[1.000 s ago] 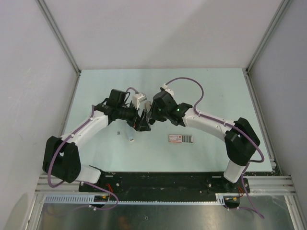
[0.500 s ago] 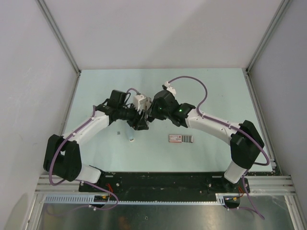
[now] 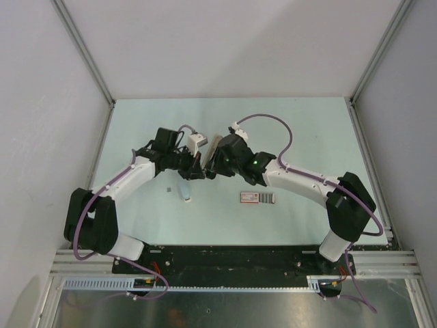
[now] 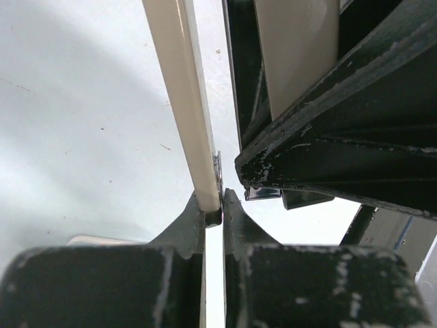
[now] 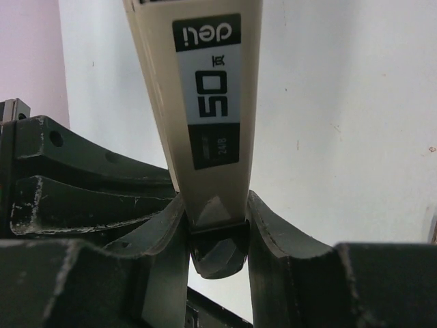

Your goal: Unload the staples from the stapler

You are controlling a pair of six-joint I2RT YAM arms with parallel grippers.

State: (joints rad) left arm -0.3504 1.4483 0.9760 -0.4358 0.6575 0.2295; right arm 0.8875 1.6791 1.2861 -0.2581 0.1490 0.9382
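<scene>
The left arm and right arm have white links between bulky black joints. Purple cables loop along both. A green light glows on the right wrist. The black claw fingers have scuffed, pale edges.

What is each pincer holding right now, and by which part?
Right pincer clamps the stapler by its end. Left pincer pinches the tip of its thin edge.

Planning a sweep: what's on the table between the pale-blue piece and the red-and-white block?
Nothing; the top view shows bare table from the pale-blue piece to the red-and-white block.
</scene>
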